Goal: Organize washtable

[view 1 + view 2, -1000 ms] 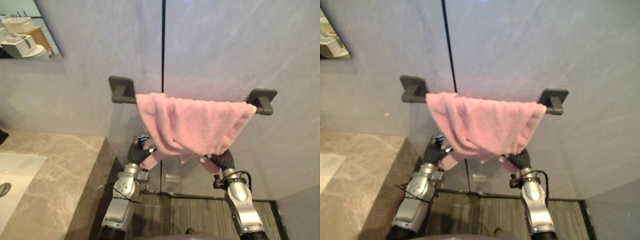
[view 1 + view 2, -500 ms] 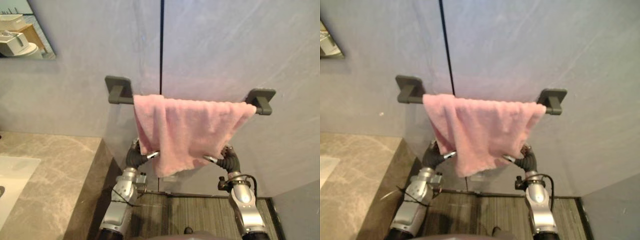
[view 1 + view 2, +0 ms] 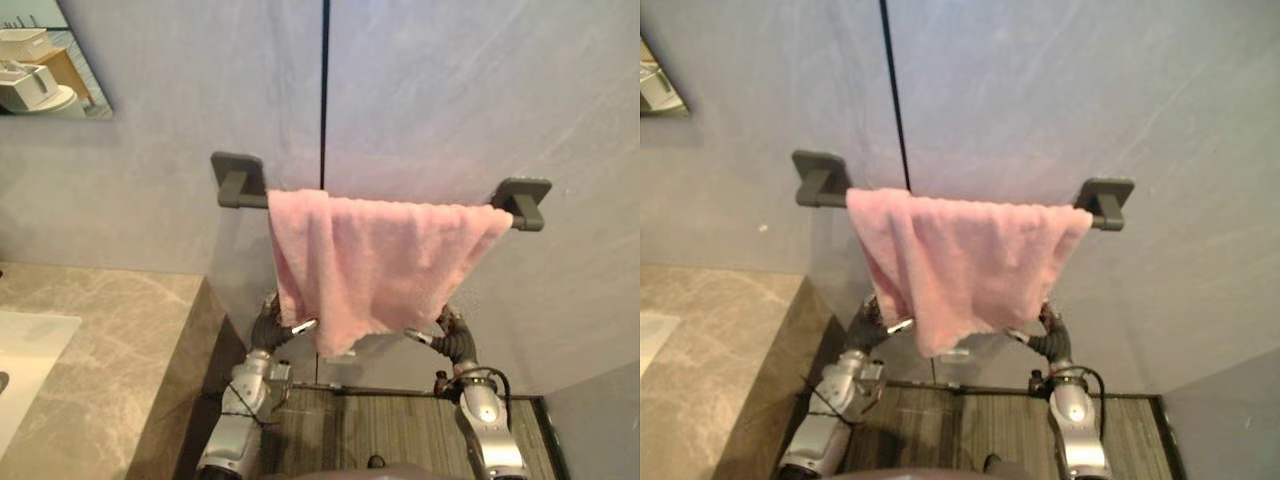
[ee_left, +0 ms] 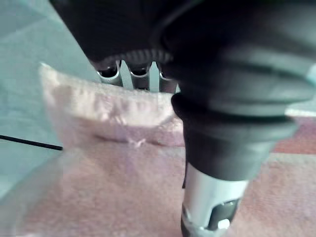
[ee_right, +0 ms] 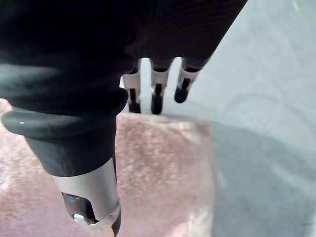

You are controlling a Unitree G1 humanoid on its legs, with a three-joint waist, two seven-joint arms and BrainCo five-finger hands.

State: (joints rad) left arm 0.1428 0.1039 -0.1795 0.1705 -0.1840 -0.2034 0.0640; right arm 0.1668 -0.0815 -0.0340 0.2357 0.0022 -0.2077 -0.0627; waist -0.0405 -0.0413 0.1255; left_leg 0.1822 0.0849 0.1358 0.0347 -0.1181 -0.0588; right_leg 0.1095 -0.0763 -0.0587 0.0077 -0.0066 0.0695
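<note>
A: What has changed since a second ago?

B: Back then both hands were up in the bunched lower edge of the towel (image 3: 375, 262). Now both sit lower, beneath it, and the towel hangs loose and fairly flat.

A: Take me across from the left.

B: Far left, the corner of a mirror (image 3: 45, 60) on the grey wall. Below it is the stone counter (image 3: 120, 330), with the edge of a white sink (image 3: 25, 345) set in it. Then comes the dark rail (image 3: 250, 192). The towel is draped over it from just beside its left end right up to its right end, so it hides nearly all of the bar.

A: And the left hand?

B: The left hand (image 3: 272, 328) is under the towel's lower left corner, with one finger pointing in towards the hem. Its fingers (image 4: 133, 74) are straight and grip nothing, and the pink cloth lies just past their tips. I cannot tell whether a tip touches it.

A: The right one?

B: The right hand (image 3: 450, 340) is below the lower right corner, near the hem and turned in towards the towel. Its fingers (image 5: 157, 96) are straight too and a little spread, holding nothing. The towel's edge shows just beyond them, with bare wall beside it.
</note>
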